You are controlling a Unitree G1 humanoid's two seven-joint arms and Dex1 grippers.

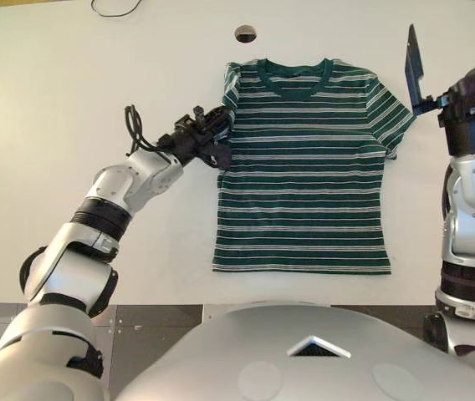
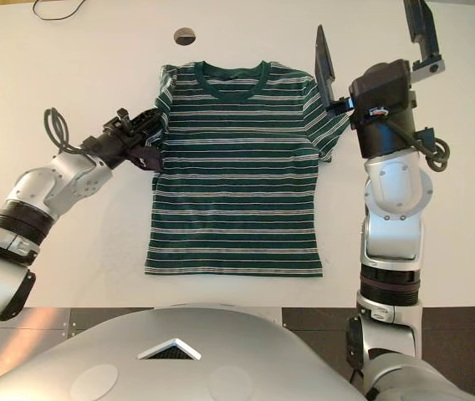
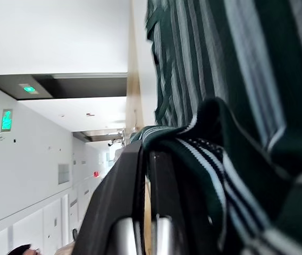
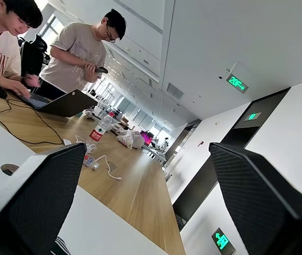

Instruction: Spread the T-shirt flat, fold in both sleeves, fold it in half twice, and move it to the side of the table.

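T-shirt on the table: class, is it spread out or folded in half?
Spread out: the T-shirt lies full length, collar to hem, on the table, one sleeve out flat; the left gripper pinches the other sleeve.

Green white-striped T-shirt (image 1: 304,175) lies flat, left sleeve folded in.

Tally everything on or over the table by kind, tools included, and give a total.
T-shirt: 1
Tools: 2, the left tool and the right tool
Round dark hole: 1
Black cable: 1
Total: 5
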